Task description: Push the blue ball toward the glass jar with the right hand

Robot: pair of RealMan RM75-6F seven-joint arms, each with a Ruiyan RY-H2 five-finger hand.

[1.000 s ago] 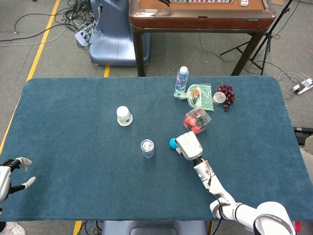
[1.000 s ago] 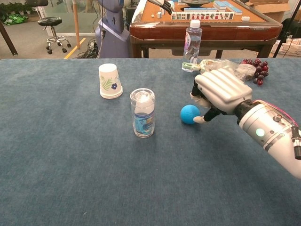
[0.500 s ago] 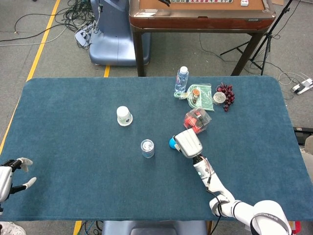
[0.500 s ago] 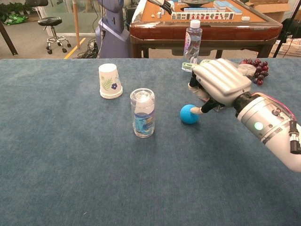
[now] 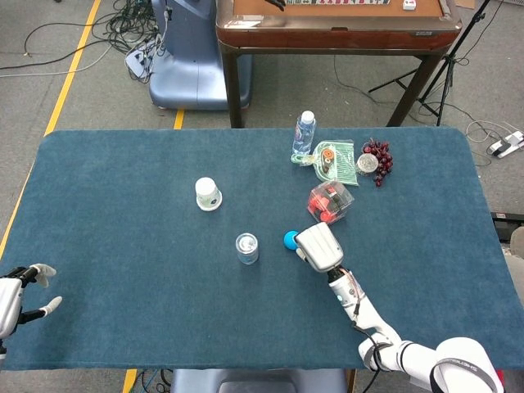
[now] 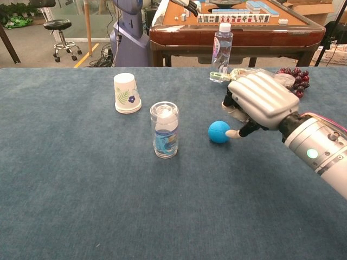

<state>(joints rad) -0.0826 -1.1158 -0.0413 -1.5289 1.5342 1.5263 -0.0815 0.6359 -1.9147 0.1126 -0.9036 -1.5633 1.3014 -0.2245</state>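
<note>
Since the earlier frames the right hand [image 6: 259, 103] has drawn back slightly toward the right of the chest view; the ball [image 6: 219, 131] has stayed in place at centre frame. Table [image 5: 123, 180]: blue cloth, fills most of both views. Right hand: fingers curled downward, holding nothing; one fingertip [image 6: 232, 133] touches the right side of the ball. Left hand [image 5: 20, 295]: lower left edge of the head view, fingers apart, holding nothing. Jar [image 6: 165, 130]: upright, left of the ball, apart from it. Paper cup [image 6: 126, 93]: inverted, upper left of the jar. Bottle [image 6: 221, 46], red-filled box [image 5: 329, 201] and grapes [image 5: 379, 157]: grouped at upper right.
</note>
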